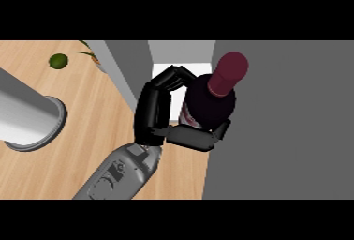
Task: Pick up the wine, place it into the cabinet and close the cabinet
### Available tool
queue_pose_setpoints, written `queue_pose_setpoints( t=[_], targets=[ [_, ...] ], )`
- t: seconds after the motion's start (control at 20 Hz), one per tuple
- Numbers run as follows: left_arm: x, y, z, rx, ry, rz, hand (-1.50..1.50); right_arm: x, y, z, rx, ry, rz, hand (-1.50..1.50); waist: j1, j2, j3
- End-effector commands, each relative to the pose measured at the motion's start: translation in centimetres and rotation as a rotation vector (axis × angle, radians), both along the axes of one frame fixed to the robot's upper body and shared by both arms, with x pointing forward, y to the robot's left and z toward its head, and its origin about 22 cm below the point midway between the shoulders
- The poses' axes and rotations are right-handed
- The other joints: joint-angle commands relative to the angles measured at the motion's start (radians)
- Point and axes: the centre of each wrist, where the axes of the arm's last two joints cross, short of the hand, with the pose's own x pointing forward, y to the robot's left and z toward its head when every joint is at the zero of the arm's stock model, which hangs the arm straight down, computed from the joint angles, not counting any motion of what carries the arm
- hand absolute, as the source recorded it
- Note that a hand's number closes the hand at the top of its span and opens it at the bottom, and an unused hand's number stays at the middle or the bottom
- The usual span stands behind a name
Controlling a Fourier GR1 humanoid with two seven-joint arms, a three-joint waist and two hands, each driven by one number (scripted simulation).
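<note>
The wine bottle is dark with a maroon capped neck and a pale label on its side. It stands roughly upright, its neck towards me. My left hand is shut on it: the fingers curl round the far side and the thumb wraps the near side. The bottle is held at the edge of the grey cabinet, just before its pale opening. The cabinet door stands open at the left of the opening. My right hand does not show.
A large grey cylinder stands on the wooden counter at the left. A green lime and an orange-and-green item lie at the far left. The cabinet's grey side fills the right of the view.
</note>
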Motion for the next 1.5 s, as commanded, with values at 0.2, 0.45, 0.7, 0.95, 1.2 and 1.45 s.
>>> queue_pose_setpoints(
  t=[0.2, 0.45, 0.7, 0.95, 1.2, 1.45],
  targets=[
    [-0.6, -0.6, -1.4, -0.062, 0.03, 0.015, 1.5, -1.7, -0.7, 2.2, 0.038, -0.04, 0.023, -1.5, 0.003, 0.0, 0.0],
    [1.4, 0.0, -3.7, -0.079, 0.042, 0.077, 1.5, -2.0, -0.6, 1.5, 0.029, -0.04, 0.044, -1.5, -0.004, 0.001, 0.0],
    [1.3, -0.1, -6.5, 0.031, 0.031, 0.077, 1.5, -0.5, 0.5, 2.1, 0.025, -0.043, 0.038, -1.5, 0.005, 0.001, -0.001],
    [3.4, 0.8, -7.2, 0.077, 0.004, 0.123, 1.5, -2.1, 0.0, 1.8, 0.037, -0.044, 0.033, -1.5, -0.002, 0.001, -0.001],
    [3.2, 1.2, -7.8, 0.07, -0.006, 0.138, 1.5, -2.8, -0.8, 2.8, 0.019, -0.028, 0.053, -1.5, 0.002, -0.001, -0.001],
    [5.9, 2.3, -8.1, 0.038, 0.012, 0.173, 1.5, -1.8, -1.2, 1.9, 0.029, -0.041, 0.03, -1.5, -0.002, 0.001, 0.0]
  ],
)
